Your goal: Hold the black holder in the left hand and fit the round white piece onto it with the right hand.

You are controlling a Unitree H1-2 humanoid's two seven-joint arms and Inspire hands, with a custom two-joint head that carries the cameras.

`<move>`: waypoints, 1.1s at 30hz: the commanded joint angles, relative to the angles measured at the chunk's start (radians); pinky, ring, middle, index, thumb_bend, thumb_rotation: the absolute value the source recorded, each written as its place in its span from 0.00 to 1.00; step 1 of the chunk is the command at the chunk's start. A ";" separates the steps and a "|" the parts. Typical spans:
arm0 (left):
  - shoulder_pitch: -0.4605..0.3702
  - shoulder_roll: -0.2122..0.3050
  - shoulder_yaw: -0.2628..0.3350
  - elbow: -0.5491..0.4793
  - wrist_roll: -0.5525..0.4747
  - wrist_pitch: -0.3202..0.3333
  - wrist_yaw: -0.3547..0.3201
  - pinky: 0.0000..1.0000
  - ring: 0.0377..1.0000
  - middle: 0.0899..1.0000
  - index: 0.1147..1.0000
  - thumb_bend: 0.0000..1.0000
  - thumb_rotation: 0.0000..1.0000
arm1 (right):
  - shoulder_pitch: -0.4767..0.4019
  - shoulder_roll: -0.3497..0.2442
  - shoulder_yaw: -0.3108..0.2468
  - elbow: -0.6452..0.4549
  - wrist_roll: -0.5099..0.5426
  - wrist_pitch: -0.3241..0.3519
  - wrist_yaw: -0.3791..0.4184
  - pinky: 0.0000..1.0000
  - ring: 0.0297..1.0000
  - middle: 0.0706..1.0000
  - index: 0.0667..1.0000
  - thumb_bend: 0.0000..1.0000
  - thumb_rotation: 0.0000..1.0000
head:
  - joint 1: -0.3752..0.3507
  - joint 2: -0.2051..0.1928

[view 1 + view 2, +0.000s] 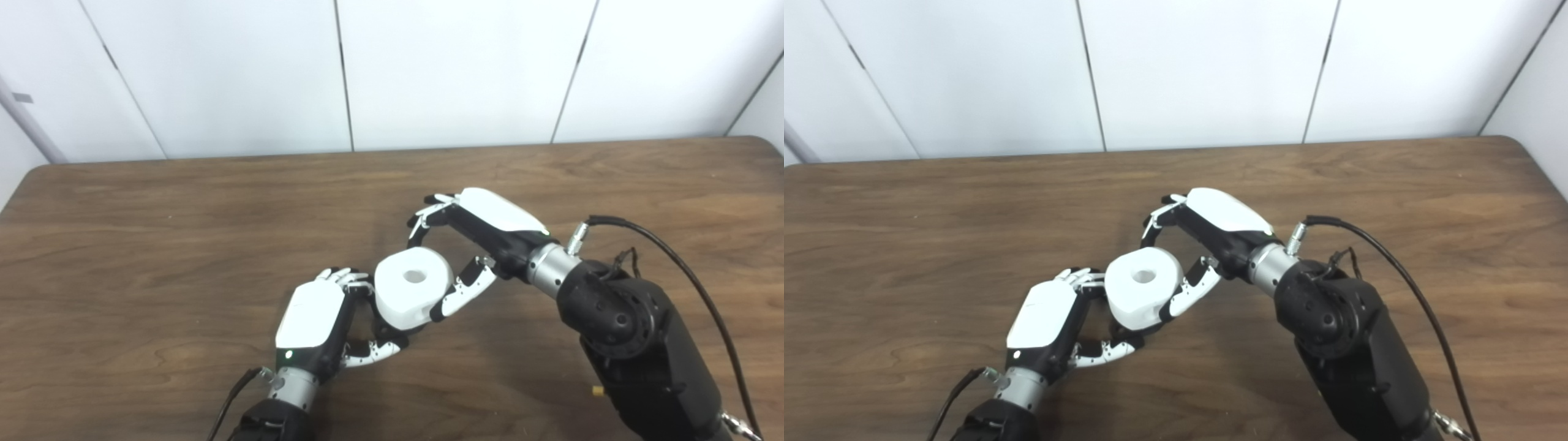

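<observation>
Between our two robot hands, above the middle of the wooden surface [153, 245], sits the round white piece [413, 293]. Our left robot hand [318, 321] curls around the black holder [386, 334], mostly hidden beneath the piece. Our right robot hand [471, 245] has its thumb against the piece's side, fingers arched apart behind it. Bare woodgrain stretches wide on all sides. The piece is smooth, drum-shaped, with a central hole.

My left hand [315, 324] and right hand [484, 229] show glossy white back shells over black frames. The round white plastic piece [411, 293] is plain, unmarked. The wooden table [153, 245] is dark brown, streaked grain.
</observation>
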 commanded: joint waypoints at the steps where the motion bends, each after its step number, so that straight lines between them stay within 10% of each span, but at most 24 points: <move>1: 0.004 -0.003 -0.020 0.011 0.015 0.001 -0.032 0.92 0.86 0.75 0.42 0.52 0.05 | -0.021 -0.001 -0.003 -0.014 -0.004 -0.022 -0.033 1.00 0.95 0.80 0.45 0.52 0.14 | 0.003 0.000; 33: 0.005 -0.011 -0.023 0.006 0.010 0.007 -0.034 0.93 0.87 0.75 0.42 0.52 0.05 | -0.004 -0.022 0.018 0.022 -0.027 -0.078 -0.086 1.00 0.96 0.81 0.45 0.53 0.14 | -0.003 -0.005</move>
